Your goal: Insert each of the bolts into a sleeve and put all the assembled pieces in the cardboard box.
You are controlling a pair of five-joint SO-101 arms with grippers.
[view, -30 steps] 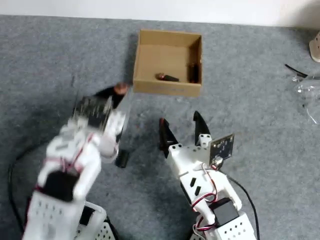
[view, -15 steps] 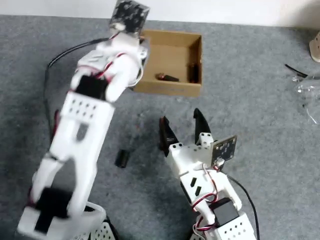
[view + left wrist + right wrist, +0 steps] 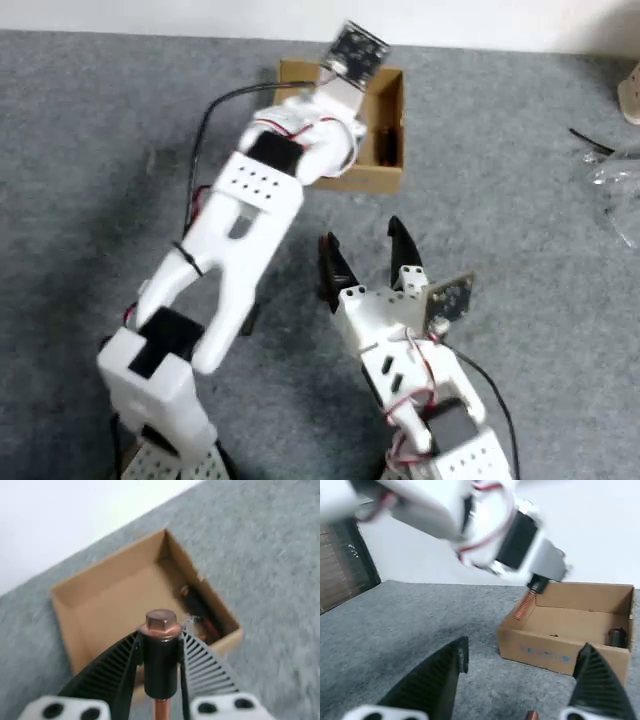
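- My left pincer (image 3: 160, 636) is clenched on a black sleeve (image 3: 161, 667) with a copper bolt (image 3: 160, 621) through it (head at one end, threaded shaft poking out the other).
- It hangs above the cardboard box (image 3: 107, 572), where dark pieces (image 3: 197, 607) lie near one wall.
- My right pincer (image 3: 524, 652) gapes wide, well above the grey carpet (image 3: 395, 625), near the box.
- A loose bolt (image 3: 532, 715) lies on the carpet below its fingers.
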